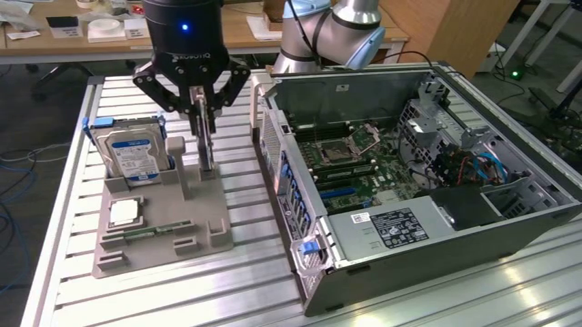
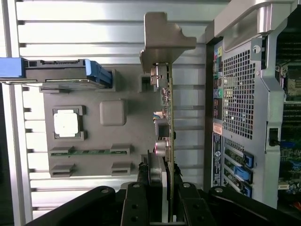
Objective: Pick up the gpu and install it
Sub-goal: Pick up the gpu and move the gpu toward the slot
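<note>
1. Gripper: black, w/ linkage-type fingers, pinched tight on the gpu. The gap betw. the pads is no more than the card's thickness.
2. The gpu is a thin flat circuit card, seen edge-on, hanging upright under the gripper. In the wrist view the gpu shows small components along one face. A bent silver metal bracket sits at the end away from the gripper.
3. Position: the card is over the rear part of the holder tray, a matte grey block w/ moulded slots. It hangs betw. the hard drive and the PC case. Its lower end is right at a raised post of the tray; can't tell if touching or just clear.
4. Hard drive: silver w/ blue label, standing upright in a tray slot, blue plastic rails at its sides.
5. CPU chip: square w/ a shiny metal top, lying flat in a recess.
6. Memory stick: narrow, green, lying in its groove near the CPU chip.
7. PC case: dark sheet-metal box w/ its side panel off, on the exterior view's right. The motherboard is exposed, and the rear panel is perforated grille.
8. Table: ribbed aluminium slats, reflective.
</note>
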Controlling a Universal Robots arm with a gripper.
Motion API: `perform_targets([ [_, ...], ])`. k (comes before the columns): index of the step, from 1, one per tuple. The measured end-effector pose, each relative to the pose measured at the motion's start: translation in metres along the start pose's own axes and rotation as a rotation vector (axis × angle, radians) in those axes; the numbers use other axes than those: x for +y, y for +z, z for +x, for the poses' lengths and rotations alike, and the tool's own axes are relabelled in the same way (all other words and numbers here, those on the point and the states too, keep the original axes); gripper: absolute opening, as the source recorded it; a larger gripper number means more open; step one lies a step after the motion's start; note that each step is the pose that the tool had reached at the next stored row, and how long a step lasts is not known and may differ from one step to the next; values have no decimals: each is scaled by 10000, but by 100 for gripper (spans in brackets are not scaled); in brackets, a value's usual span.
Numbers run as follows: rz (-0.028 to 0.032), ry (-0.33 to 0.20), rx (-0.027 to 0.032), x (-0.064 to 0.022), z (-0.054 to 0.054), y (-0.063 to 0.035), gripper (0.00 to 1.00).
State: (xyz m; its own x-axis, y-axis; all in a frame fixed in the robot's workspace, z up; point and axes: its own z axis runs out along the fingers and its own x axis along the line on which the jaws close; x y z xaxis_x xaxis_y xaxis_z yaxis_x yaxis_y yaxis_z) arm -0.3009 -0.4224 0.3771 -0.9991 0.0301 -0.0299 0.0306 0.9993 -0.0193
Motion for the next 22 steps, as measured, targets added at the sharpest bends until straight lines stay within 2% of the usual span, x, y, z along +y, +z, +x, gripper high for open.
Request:
perform_targets([
  [22, 7, 0, 0, -5, -7, -240, 28],
])
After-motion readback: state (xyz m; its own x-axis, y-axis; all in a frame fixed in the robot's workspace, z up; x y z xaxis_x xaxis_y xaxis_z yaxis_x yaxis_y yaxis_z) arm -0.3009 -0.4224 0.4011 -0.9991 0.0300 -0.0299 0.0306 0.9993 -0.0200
